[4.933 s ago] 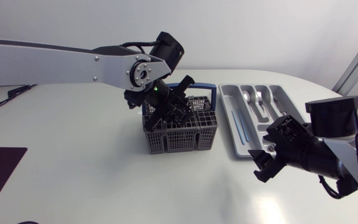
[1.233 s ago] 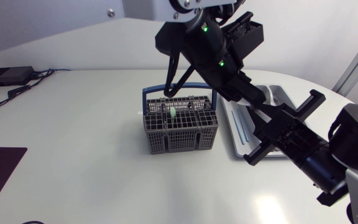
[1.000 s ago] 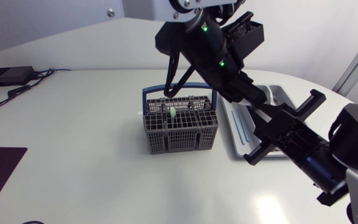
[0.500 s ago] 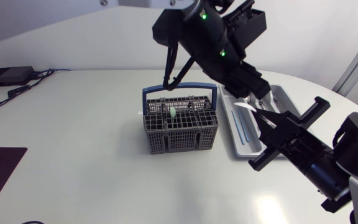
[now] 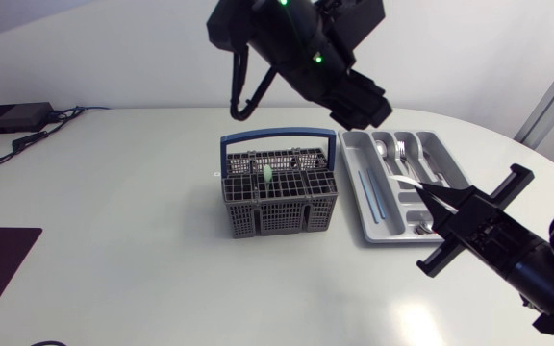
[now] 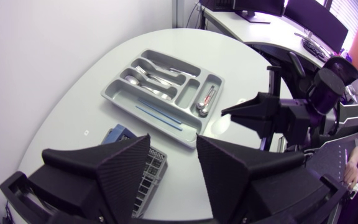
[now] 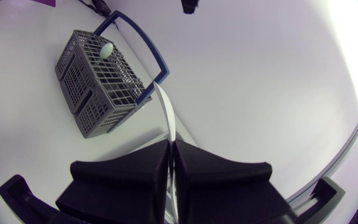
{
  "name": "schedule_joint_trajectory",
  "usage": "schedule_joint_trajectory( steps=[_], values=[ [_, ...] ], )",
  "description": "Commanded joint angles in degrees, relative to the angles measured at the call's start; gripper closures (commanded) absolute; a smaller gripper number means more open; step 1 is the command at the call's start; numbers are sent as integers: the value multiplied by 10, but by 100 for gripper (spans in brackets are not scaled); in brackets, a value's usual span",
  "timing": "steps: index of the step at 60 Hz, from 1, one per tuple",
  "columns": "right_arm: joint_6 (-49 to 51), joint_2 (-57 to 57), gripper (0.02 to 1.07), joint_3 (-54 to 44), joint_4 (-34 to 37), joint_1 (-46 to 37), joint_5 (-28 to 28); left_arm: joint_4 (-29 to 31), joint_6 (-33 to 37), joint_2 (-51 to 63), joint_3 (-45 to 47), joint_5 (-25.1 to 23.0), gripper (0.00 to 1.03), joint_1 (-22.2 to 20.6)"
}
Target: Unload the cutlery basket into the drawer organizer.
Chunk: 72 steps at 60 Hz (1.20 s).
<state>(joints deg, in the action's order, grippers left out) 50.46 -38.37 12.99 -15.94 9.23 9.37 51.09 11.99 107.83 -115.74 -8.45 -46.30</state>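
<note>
The bench (image 5: 113,221) carries 2 task things just beside each other, the basket and the organizer. The left arm (image 5: 287,38) is raised high over both, which I judge leaves the space beneath free for the other arm. The left gripper (image 6: 173,142) looks down on the bench with its fingers spread and nothing between them. The right gripper (image 5: 433,199) comes in low from the bench's right side, its fingers pressed together on 1 utensil.

The basket (image 5: 279,197) is grey mesh with a blue hoop handle and stands upright. 1 pale green piece (image 5: 267,175) stands in it, so by my reading the unloading is not finished.

The organizer (image 5: 365,226) is a grey tray split into lengthwise slots. Spoons (image 5: 383,150) and forks (image 5: 402,150) lie in the middle slots. 2 thin blue sticks (image 5: 371,192) lie in the long slot nearest the basket, and something reddish (image 6: 207,99) sits in a small end slot.

The utensil (image 5: 408,181) is a spoon with a pale, rounded bowl. It is pinched at 1 end, and the free end points toward the basket. From above it hangs over the organizer's middle, not touching the tray. Holding it by the end probably lets the length be lowered into a slot. It looks angled across the slots, so it likely needs turning first.
</note>
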Motion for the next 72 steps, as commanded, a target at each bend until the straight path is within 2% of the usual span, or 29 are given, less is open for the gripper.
schedule_joint_trajectory(
  steps=[1, 10, 17, 21, 29, 53, 61, 72],
  values=[
    [24, 3, 102, 2, 28, -63, 49, -6, 26, -31, 34, 7, 49, 17],
    [47, -32, 102, 51, 97, -148, 140, -36, 67, -63, 102, 27, 49, 31],
    [79, -77, 102, 83, 122, -180, 169, -69, 115, -95, 163, 46, 49, 34],
    [103, -111, 102, 116, 163, -204, 194, -93, 143, -114, 203, 63, 49, 35],
    [153, -185, 102, 186, 245, -239, 228, -104, 189, -141, 249, 70, 49, 39],
    [337, -428, 102, 407, 475, -302, 232, -197, 342, -224, 389, 78, 49, 72],
    [389, -508, 102, 484, 557, -309, 215, -229, 396, -228, 419, 78, 49, 88],
    [413, -593, 102, 561, 622, -312, 199, -274, 472, -238, 470, 58, 49, 101]
  ],
)
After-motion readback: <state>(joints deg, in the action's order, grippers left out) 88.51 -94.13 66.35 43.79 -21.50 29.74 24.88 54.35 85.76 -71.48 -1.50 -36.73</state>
